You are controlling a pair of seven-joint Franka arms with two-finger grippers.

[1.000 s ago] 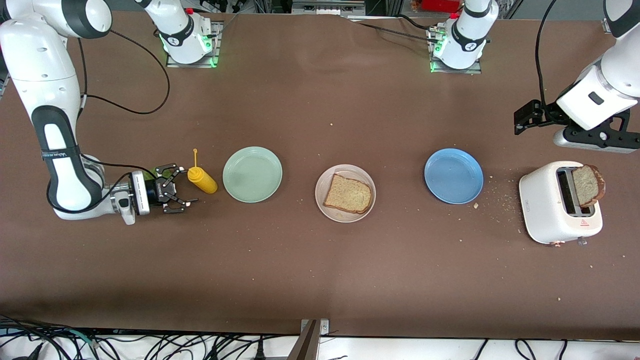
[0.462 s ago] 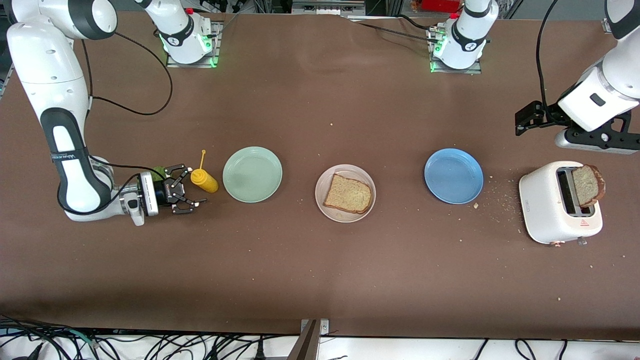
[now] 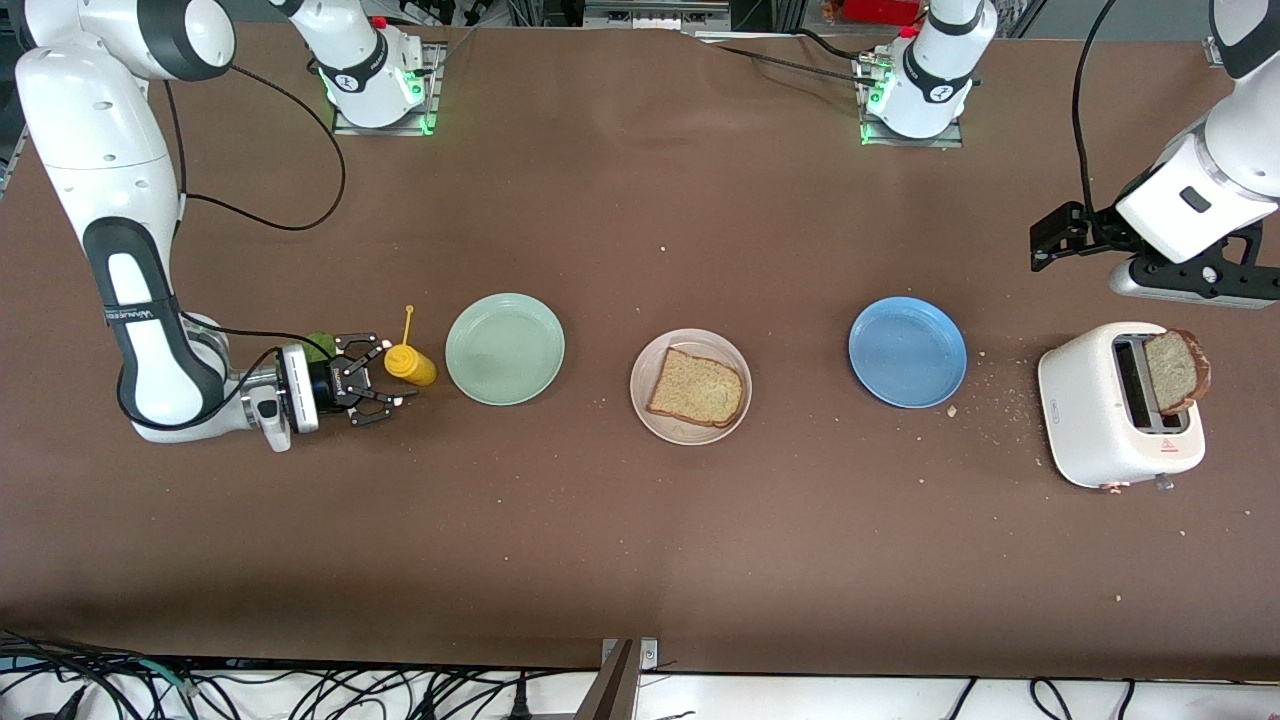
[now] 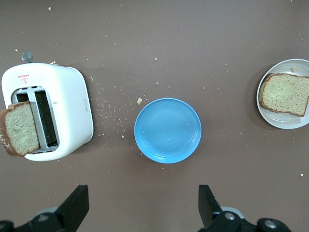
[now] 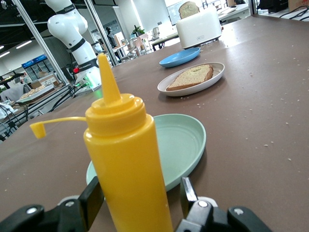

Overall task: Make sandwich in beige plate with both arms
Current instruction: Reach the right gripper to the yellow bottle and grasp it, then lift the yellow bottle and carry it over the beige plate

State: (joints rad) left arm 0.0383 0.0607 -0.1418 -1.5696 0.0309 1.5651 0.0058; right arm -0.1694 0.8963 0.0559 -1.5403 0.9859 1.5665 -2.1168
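One bread slice (image 3: pixel 697 388) lies on the beige plate (image 3: pixel 690 436) at mid-table. A second slice (image 3: pixel 1175 372) stands in the white toaster (image 3: pixel 1095 420) at the left arm's end. A bit of green lettuce (image 3: pixel 320 345) shows beside the right wrist, mostly hidden. My right gripper (image 3: pixel 388 385) is low at the table, open, with its fingers on either side of an upright yellow squeeze bottle (image 5: pixel 128 164); one finger is clear of it. My left gripper (image 4: pixel 142 203) is wide open and empty, high over the table near the toaster (image 4: pixel 67 111).
A mint-green plate (image 3: pixel 505 349) sits just past the bottle toward mid-table. A blue plate (image 3: pixel 907 352) lies between the beige plate and the toaster. Both are bare. Crumbs are scattered around the toaster.
My right gripper has slid toward the yellow bottle, and its fingers now stand on either side of it. The left arm has barely shifted.
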